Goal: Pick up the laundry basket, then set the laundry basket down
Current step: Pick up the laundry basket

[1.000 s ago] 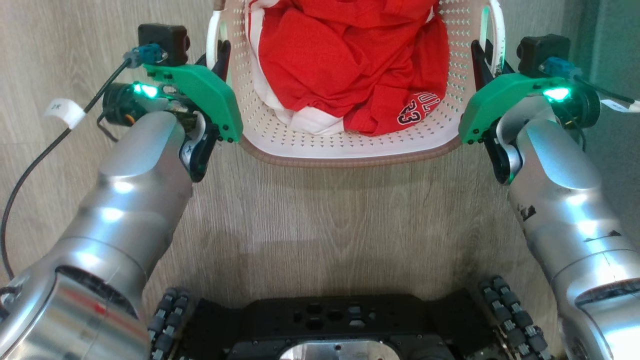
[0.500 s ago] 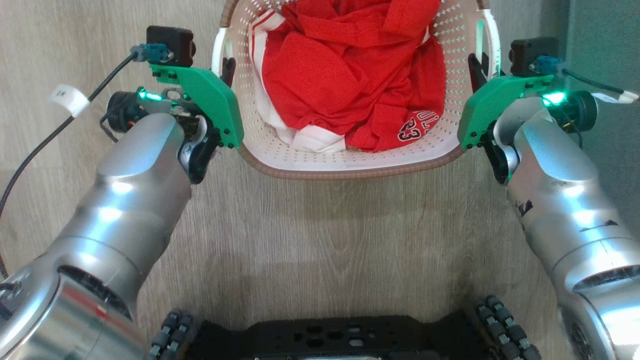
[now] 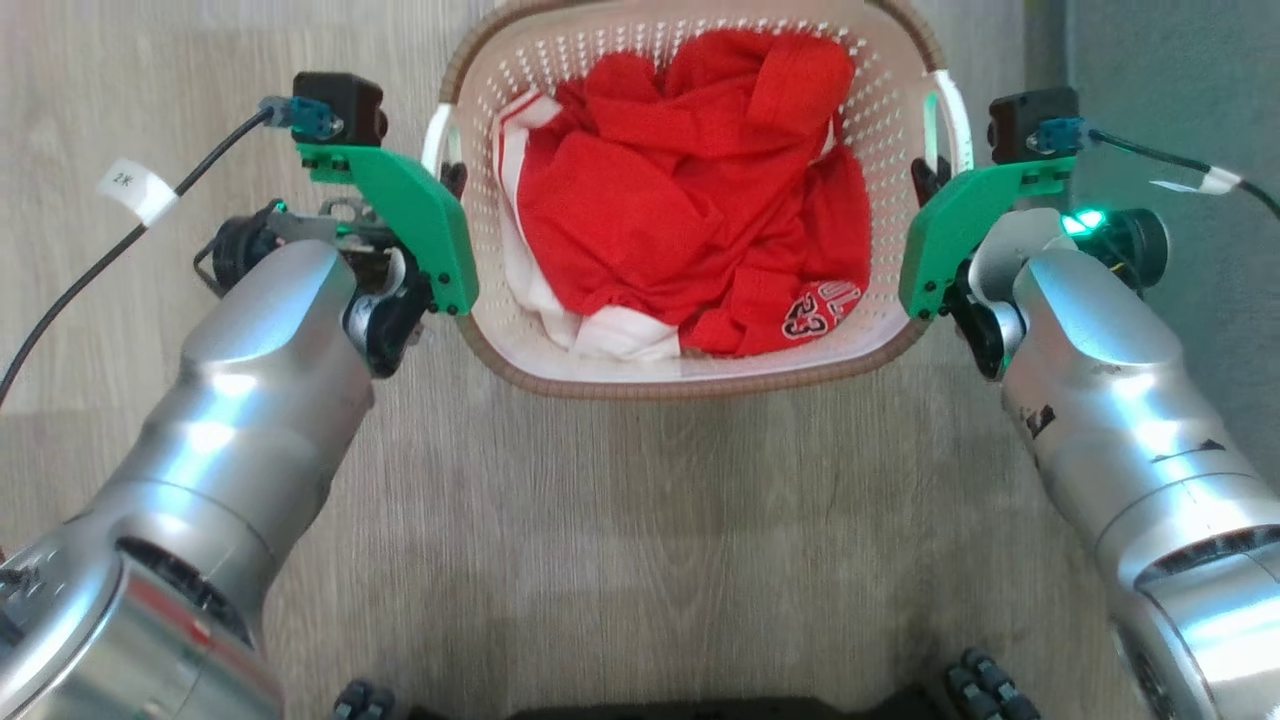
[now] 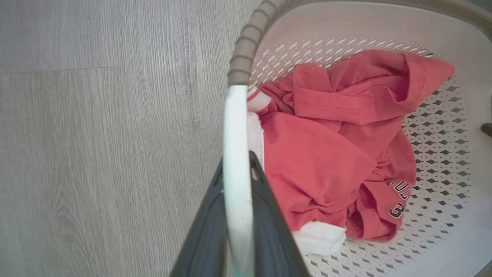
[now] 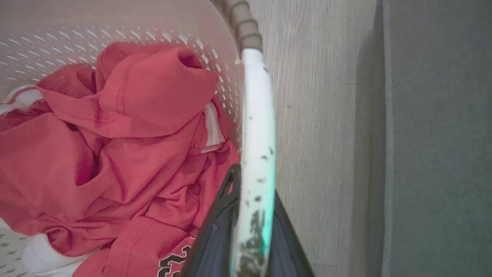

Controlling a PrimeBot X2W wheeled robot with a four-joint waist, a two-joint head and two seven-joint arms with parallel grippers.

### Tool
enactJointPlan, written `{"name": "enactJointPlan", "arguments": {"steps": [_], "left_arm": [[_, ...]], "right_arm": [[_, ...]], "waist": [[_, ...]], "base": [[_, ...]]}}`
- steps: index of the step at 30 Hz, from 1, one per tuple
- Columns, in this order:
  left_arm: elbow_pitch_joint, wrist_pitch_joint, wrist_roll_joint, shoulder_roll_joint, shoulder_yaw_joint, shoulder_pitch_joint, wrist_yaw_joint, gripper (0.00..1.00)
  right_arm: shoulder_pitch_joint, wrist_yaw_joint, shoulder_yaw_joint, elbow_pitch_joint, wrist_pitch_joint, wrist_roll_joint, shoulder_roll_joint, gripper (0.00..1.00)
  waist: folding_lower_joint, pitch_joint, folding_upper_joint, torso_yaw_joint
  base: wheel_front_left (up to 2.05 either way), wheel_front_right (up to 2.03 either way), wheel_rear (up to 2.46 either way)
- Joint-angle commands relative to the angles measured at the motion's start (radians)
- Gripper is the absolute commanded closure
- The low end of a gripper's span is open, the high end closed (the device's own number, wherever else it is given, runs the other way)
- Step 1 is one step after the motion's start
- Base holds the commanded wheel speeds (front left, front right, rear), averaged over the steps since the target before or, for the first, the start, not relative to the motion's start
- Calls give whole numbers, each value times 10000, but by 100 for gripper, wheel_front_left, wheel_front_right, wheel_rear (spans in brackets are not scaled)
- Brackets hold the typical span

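Observation:
The laundry basket (image 3: 690, 385) is cream-white and perforated, with a brown woven-look rim, and it holds crumpled red clothing (image 3: 680, 220). My left gripper (image 3: 450, 178) is shut on the basket's white left handle (image 4: 235, 146); in the left wrist view that gripper (image 4: 236, 173) has a dark finger on each side of the handle. My right gripper (image 3: 925, 178) is shut on the white right handle (image 5: 256, 127), and in the right wrist view that gripper (image 5: 253, 184) pinches the handle too. The basket's bottom is off the floor.
Pale wood-look floor (image 3: 640, 540) lies all around. A grey-green surface (image 3: 1180, 100) runs along the right, close to the right arm. A black cable with a white tag (image 3: 135, 190) trails off the left wrist. My base's wheels (image 3: 975, 685) peek in at the bottom edge.
The head view has shifted: my base has slid out at the bottom. The basket now looks smaller and shows almost whole. Both grippers have stayed shut on its handles.

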Motion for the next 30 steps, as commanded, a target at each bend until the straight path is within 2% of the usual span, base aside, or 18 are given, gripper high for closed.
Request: {"name": "enactJointPlan", "arguments": {"steps": [1,14,30], "left_arm": [[-90,33,-155,550,110,-114,-75,100],[178,1086,-1093,744,-177,463,-75,100],[499,2397,-1818,721,-410,1263,-75,100]], "right_arm": [[245,-29,208,73,195,71,-70,100],[893,-29,1012,210,1950,1352,-70,100],[1487,-29,1371,349,3420,1919,-70,100]], "waist": [[0,-444,-1,-32],[0,-2334,-1,-175],[0,-4244,-1,-182]], "base": [[0,0,0],[0,0,0],[0,0,0]]}}
